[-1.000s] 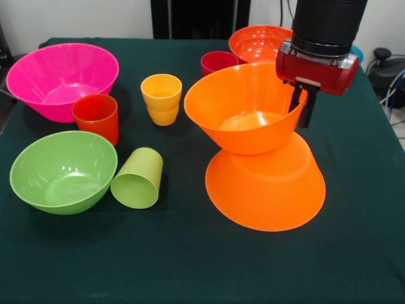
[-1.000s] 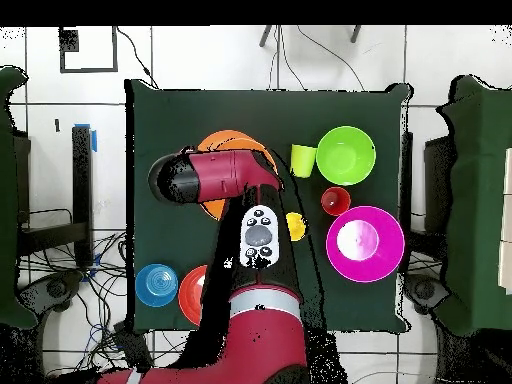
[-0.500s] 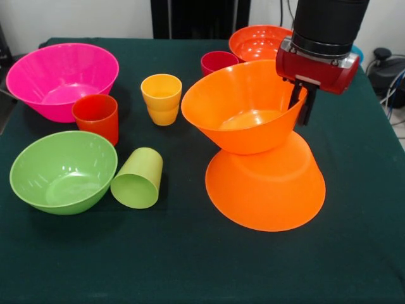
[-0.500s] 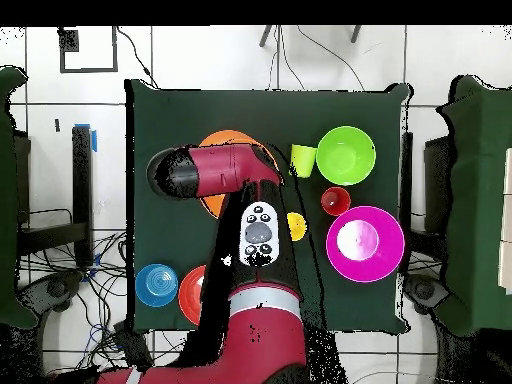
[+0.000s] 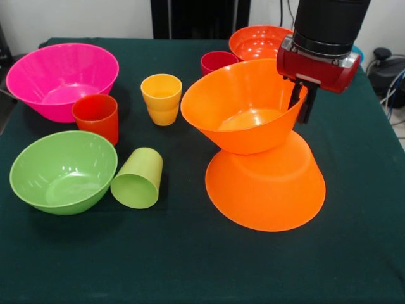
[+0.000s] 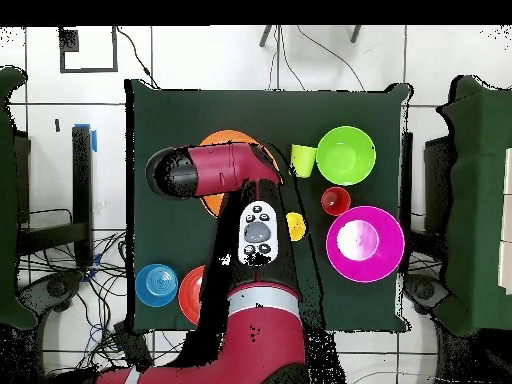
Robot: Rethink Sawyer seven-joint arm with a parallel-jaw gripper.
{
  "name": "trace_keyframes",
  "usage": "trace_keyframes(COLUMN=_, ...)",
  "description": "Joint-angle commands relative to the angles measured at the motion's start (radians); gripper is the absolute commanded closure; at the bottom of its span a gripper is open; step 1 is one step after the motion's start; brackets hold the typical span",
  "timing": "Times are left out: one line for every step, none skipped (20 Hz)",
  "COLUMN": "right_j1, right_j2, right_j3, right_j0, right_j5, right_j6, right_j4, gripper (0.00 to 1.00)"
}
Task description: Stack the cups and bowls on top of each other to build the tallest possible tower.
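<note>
gripper (image 5: 302,105) pinches the rim of the top orange bowl (image 5: 243,107), which sits tilted, base to base on the upturned orange bowl (image 5: 266,187) right of centre. risk: glossy hard plastic on a small flat base, so letting go off-level could slide or tip it. flared thin walls, rim flexes. pink bowl (image 5: 60,76) and cups well apart, left.

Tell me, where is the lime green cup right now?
In the front view the lime green cup lies tipped on its side on the left half of the table, right beside the lime green bowl and in front of the yellow-orange cup.
</note>
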Motion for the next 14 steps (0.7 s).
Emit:
trace_keyframes(right_j1=0.046, right_j2=0.109, right_j3=0.001, right_j0=0.014, right_j5=0.170, right_j6=-0.203, right_j4=-0.079, gripper=1.00)
trace_keyframes(right_j1=0.038, right_j2=0.108, right_j3=-0.001, right_j0=0.015, right_j5=0.187, right_j6=-0.205, right_j4=-0.077, gripper=1.00)
trace_keyframes(right_j1=0.030, right_j2=0.106, right_j3=0.000, right_j0=0.016, right_j5=0.194, right_j6=-0.205, right_j4=-0.078, gripper=1.00)
trace_keyframes(right_j1=0.028, right_j2=0.106, right_j3=0.000, right_j0=0.016, right_j5=0.199, right_j6=-0.205, right_j4=-0.078, gripper=1.00)
trace_keyframes(right_j1=0.026, right_j2=0.107, right_j3=0.002, right_j0=0.015, right_j5=0.196, right_j6=-0.207, right_j4=-0.081, gripper=1.00)
trace_keyframes(right_j1=0.025, right_j2=0.110, right_j3=0.004, right_j0=0.011, right_j5=0.196, right_j6=-0.210, right_j4=-0.081, gripper=1.00)
trace_keyframes(right_j1=0.021, right_j2=0.113, right_j3=0.011, right_j0=0.008, right_j5=0.196, right_j6=-0.212, right_j4=-0.081, gripper=1.00)
trace_keyframes(right_j1=0.017, right_j2=0.114, right_j3=0.013, right_j0=0.006, right_j5=0.200, right_j6=-0.214, right_j4=-0.081, gripper=1.00)
trace_keyframes(right_j1=0.011, right_j2=0.114, right_j3=0.017, right_j0=0.006, right_j5=0.204, right_j6=-0.214, right_j4=-0.081, gripper=1.00)
trace_keyframes(right_j1=0.004, right_j2=0.116, right_j3=0.021, right_j0=0.004, right_j5=0.209, right_j6=-0.219, right_j4=-0.081, gripper=1.00)
trace_keyframes(right_j1=-0.003, right_j2=0.114, right_j3=0.021, right_j0=0.006, right_j5=0.222, right_j6=-0.220, right_j4=-0.081, gripper=1.00)
trace_keyframes(right_j1=-0.012, right_j2=0.116, right_j3=0.021, right_j0=0.004, right_j5=0.235, right_j6=-0.225, right_j4=-0.079, gripper=1.00)
trace_keyframes(right_j1=-0.018, right_j2=0.114, right_j3=0.021, right_j0=0.006, right_j5=0.245, right_j6=-0.223, right_j4=-0.078, gripper=1.00)
trace_keyframes(right_j1=-0.019, right_j2=0.115, right_j3=0.020, right_j0=0.007, right_j5=0.249, right_j6=-0.223, right_j4=-0.078, gripper=1.00)
